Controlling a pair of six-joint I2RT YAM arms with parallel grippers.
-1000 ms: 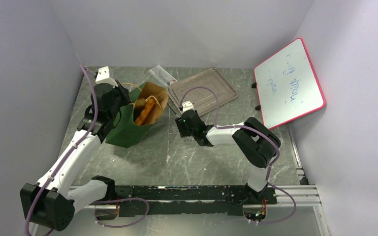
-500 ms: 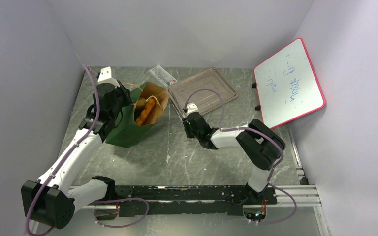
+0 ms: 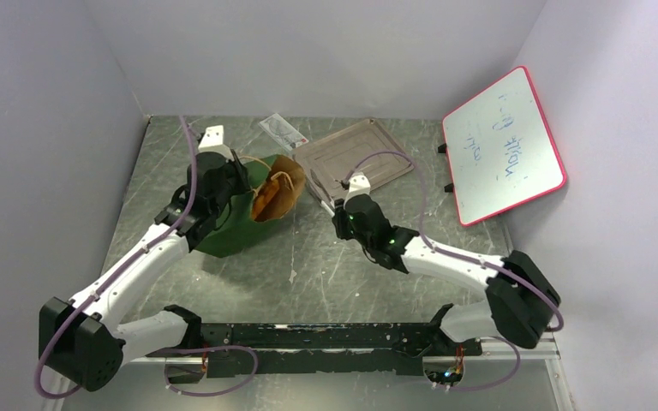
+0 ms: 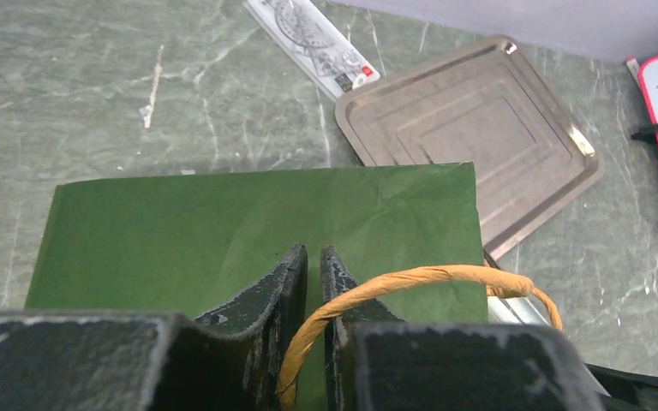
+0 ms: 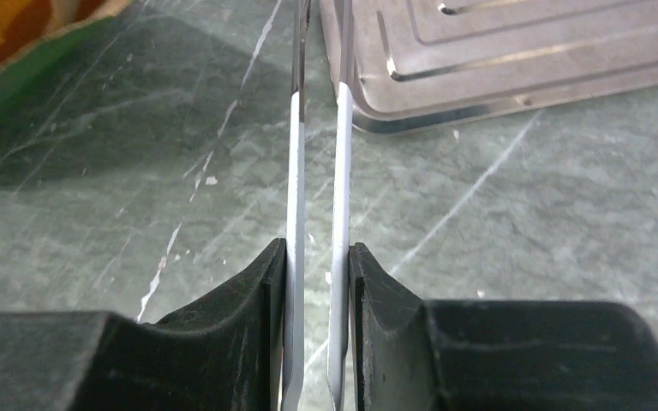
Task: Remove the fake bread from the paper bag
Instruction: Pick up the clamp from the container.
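Note:
The dark green paper bag (image 3: 231,224) lies tipped over, its brown mouth (image 3: 281,190) facing right. Orange fake bread (image 3: 266,202) shows inside the mouth; its pieces cannot be told apart. My left gripper (image 3: 230,178) is shut on a tan looped handle (image 4: 411,279) above the bag's green side (image 4: 223,223); the gripper (image 4: 313,253) pinches the loop. My right gripper (image 3: 347,221) is shut on thin metal tongs (image 3: 326,199) that point toward the bag. In the right wrist view the tongs (image 5: 296,171) run from the gripper (image 5: 319,257) to the tray's corner, with bag and bread (image 5: 0,21) at top left.
A flat metal tray (image 3: 355,158) lies behind the right gripper and also shows in the left wrist view (image 4: 471,128). A clear packet with a protractor (image 3: 283,131) lies at the back. A pink-framed whiteboard (image 3: 504,145) leans at the right wall.
My left gripper has moved right and tipped the bag further over, its mouth turning right. My right gripper has risen, its elbow swinging far right.

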